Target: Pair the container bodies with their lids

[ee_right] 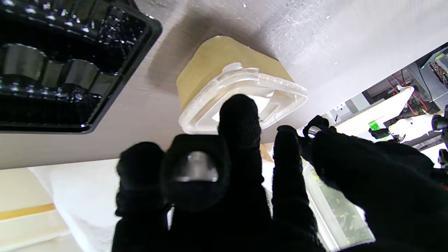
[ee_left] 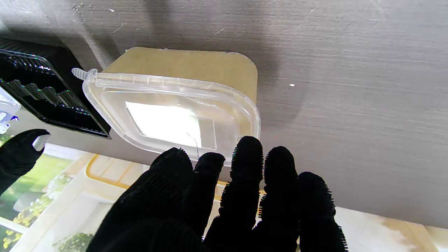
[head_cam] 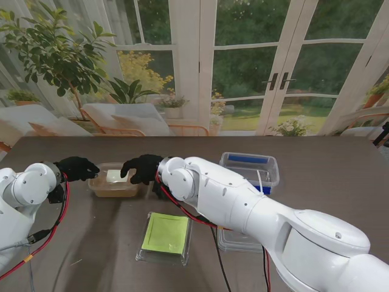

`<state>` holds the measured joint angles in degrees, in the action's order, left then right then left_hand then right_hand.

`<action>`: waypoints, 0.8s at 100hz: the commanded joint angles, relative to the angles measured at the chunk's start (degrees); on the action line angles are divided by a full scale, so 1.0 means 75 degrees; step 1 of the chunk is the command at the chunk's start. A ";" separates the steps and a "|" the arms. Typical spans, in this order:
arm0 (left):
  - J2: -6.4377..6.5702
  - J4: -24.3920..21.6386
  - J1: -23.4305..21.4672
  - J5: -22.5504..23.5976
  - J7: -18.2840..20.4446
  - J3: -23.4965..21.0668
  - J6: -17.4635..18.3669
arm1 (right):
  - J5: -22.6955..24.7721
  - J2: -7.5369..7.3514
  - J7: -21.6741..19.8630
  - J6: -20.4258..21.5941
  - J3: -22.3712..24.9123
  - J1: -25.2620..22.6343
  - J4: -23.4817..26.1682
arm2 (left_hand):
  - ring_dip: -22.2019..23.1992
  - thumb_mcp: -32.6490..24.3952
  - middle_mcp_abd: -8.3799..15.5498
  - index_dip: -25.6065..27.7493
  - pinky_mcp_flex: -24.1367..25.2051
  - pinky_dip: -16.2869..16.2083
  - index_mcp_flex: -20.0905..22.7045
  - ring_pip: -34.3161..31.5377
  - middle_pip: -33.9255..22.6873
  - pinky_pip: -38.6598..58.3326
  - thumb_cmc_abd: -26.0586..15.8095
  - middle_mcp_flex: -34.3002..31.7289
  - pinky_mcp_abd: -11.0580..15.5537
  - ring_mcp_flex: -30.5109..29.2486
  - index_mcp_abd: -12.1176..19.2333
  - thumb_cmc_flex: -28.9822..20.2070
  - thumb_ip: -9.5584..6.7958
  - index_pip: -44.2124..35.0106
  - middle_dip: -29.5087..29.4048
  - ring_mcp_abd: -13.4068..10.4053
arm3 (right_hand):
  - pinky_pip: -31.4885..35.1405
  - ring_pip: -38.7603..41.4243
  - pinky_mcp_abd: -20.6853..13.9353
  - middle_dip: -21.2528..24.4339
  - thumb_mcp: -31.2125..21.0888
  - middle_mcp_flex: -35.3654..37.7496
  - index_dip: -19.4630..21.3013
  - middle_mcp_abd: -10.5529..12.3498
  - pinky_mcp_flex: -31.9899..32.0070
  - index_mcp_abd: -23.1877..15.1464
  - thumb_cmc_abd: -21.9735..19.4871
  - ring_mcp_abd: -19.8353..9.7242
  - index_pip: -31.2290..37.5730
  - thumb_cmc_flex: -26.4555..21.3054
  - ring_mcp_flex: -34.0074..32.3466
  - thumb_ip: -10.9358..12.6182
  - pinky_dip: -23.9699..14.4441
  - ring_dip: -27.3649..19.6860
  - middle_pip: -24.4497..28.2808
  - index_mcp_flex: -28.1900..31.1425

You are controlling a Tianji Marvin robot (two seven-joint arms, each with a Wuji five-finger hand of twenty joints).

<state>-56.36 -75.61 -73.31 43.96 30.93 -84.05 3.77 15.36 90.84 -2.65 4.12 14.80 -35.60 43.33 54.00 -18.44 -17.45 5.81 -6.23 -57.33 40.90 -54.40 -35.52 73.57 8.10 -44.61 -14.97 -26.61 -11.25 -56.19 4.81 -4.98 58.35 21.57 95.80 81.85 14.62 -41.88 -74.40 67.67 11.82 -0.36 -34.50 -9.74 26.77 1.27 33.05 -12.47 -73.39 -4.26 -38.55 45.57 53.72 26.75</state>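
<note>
Table (head_cam: pixel 340 182): you see a dark grey-brown top carrying every item listed here.

Tan container (head_cam: pixel 113 182): it sits on the table between the two hands, to your robot's left of centre. Its clear lid (ee_left: pixel 175 115) lies on top, with a small ribbed tab at one corner; whether it is pressed fully home you cannot tell.

Left hand (head_cam: pixel 78 168): black-gloved, at the left end of the tan container. In the left wrist view its fingers (ee_left: pixel 246 164) are extended side by side, tips at the rim of the clear lid. It grips nothing.

Right hand (head_cam: pixel 143 168): black-gloved, at the right end of the same container. In the right wrist view one fingertip (ee_right: pixel 239 115) overlaps the lid's edge; you cannot tell whether it presses there. The hand is mostly closed, most likely stopped by something between the fingers.

Green-lidded container (head_cam: pixel 165 236): a flat clear box with a lime-green square on top, nearer to you than the tan container, well apart from it.

Blue-trimmed container (head_cam: pixel 249 167): a clear box to the right, partly behind the right arm.

Black tray (ee_right: pixel 66 59): ribbed and glossy, beside the tan container in both wrist views.
</note>
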 commanded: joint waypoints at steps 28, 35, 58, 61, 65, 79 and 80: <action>0.0010 0.0295 0.0047 0.0004 0.0041 0.0005 -0.0003 | 0.0058 0.0317 -0.0110 0.0244 -0.0129 -0.0046 -0.0459 | 0.0067 0.0322 -0.0189 -0.0042 0.0085 -0.0233 -0.0116 -0.0234 -0.0036 0.0210 -0.0388 0.0013 0.0252 -0.0049 0.0157 0.0017 -0.0115 0.0084 0.0022 0.0283 | 0.0505 0.0223 0.0075 -0.0160 -0.0343 0.0266 -0.0014 0.0152 -0.3699 -0.0196 -0.0139 -0.0178 0.0107 0.0159 -0.0271 0.0144 0.0282 0.0076 0.0007 0.0773; 0.0013 0.0342 0.0074 0.0027 0.0032 0.0031 0.0022 | 0.0065 0.0360 -0.0107 0.0291 -0.0147 -0.0052 -0.0564 | 0.0067 0.0352 -0.0191 -0.0041 0.0085 -0.0237 -0.0118 -0.0232 -0.0029 0.0209 -0.0392 0.0028 0.0253 -0.0044 0.0147 0.0056 -0.0119 0.0083 0.0021 0.0287 | 0.0508 0.0211 0.0075 -0.0156 -0.0277 0.0236 -0.0002 0.0160 -0.3699 -0.0162 -0.0123 -0.0194 0.0128 0.0279 -0.0269 0.0142 0.0290 0.0070 -0.0030 0.0862; 0.0023 0.0490 0.0179 0.0076 0.0026 0.0143 0.0087 | 0.0083 0.0533 -0.0115 0.0424 -0.0196 -0.0023 -0.0965 | 0.0061 0.0404 -0.0194 -0.0041 0.0085 -0.0241 -0.0140 -0.0225 -0.0017 0.0196 -0.0409 0.0032 0.0254 -0.0043 0.0132 0.0123 -0.0146 0.0084 0.0017 0.0282 | 0.0499 0.0165 0.0073 -0.0159 -0.0029 0.0229 0.0005 0.0156 -0.3670 -0.0126 -0.0158 -0.0173 0.0087 0.0496 -0.0267 0.0150 0.0319 0.0049 -0.0097 0.0908; 0.0024 0.0500 0.0187 0.0072 0.0030 0.0153 0.0089 | 0.0081 0.0552 -0.0116 0.0439 -0.0198 -0.0021 -0.1010 | 0.0060 0.0412 -0.0196 -0.0040 0.0090 -0.0240 -0.0131 -0.0223 -0.0018 0.0193 -0.0411 0.0030 0.0255 -0.0037 0.0124 0.0132 -0.0147 0.0079 0.0017 0.0282 | 0.0491 0.0150 0.0073 -0.0155 -0.0016 0.0218 0.0007 0.0155 -0.3656 -0.0115 -0.0165 -0.0185 0.0086 0.0499 -0.0269 0.0154 0.0323 0.0042 -0.0113 0.0908; 0.0023 0.0503 0.0189 0.0068 0.0030 0.0161 0.0090 | 0.0080 0.0576 -0.0115 0.0462 -0.0201 -0.0020 -0.1070 | 0.0058 0.0415 -0.0194 -0.0042 0.0095 -0.0239 -0.0148 -0.0218 -0.0015 0.0189 -0.0411 0.0037 0.0257 -0.0032 0.0121 0.0129 -0.0152 0.0085 0.0016 0.0279 | 0.0481 0.0131 0.0076 -0.0146 0.0000 0.0214 0.0010 0.0158 -0.3642 -0.0115 -0.0171 -0.0140 0.0081 0.0504 -0.0268 0.0162 0.0326 0.0032 -0.0138 0.0904; 0.0033 0.0439 0.0184 0.0087 0.0107 0.0173 0.0077 | 0.0053 0.0648 -0.0108 0.0541 -0.0193 -0.0028 -0.1268 | 0.0052 0.0436 -0.0182 -0.0040 0.0095 -0.0239 -0.0140 -0.0208 -0.0006 0.0186 -0.0425 0.0036 0.0252 -0.0032 0.0134 0.0143 -0.0155 0.0079 0.0009 0.0285 | 0.0450 0.0085 0.0091 -0.0134 0.0019 0.0198 0.0023 0.0140 -0.3581 -0.0120 -0.0176 -0.0127 0.0081 0.0513 -0.0267 0.0171 0.0327 0.0007 -0.0180 0.0916; 0.0034 0.0435 0.0182 0.0090 0.0112 0.0172 0.0078 | 0.0051 0.0652 -0.0107 0.0545 -0.0192 -0.0029 -0.1278 | 0.0052 0.0436 -0.0181 -0.0040 0.0095 -0.0239 -0.0140 -0.0207 -0.0005 0.0185 -0.0426 0.0036 0.0253 -0.0032 0.0131 0.0142 -0.0155 0.0080 0.0009 0.0285 | 0.0449 0.0084 0.0092 -0.0133 0.0018 0.0198 0.0024 0.0141 -0.3579 -0.0112 -0.0178 -0.0124 0.0083 0.0510 -0.0268 0.0171 0.0326 0.0007 -0.0182 0.0921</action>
<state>-56.16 -71.79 -71.95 44.50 30.26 -82.74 4.34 15.70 95.36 -2.66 7.84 13.50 -35.54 34.33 54.00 -16.29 -17.73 5.79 -6.23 -57.98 40.87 -54.40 -35.52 73.59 7.51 -44.59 -14.97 -26.61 -11.23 -56.04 4.80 -4.97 58.35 21.63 96.29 81.86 14.62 -41.96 -74.26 67.67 11.75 -0.24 -34.50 -9.75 26.74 0.95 33.91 -11.21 -73.39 -4.26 -37.45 45.64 52.88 32.44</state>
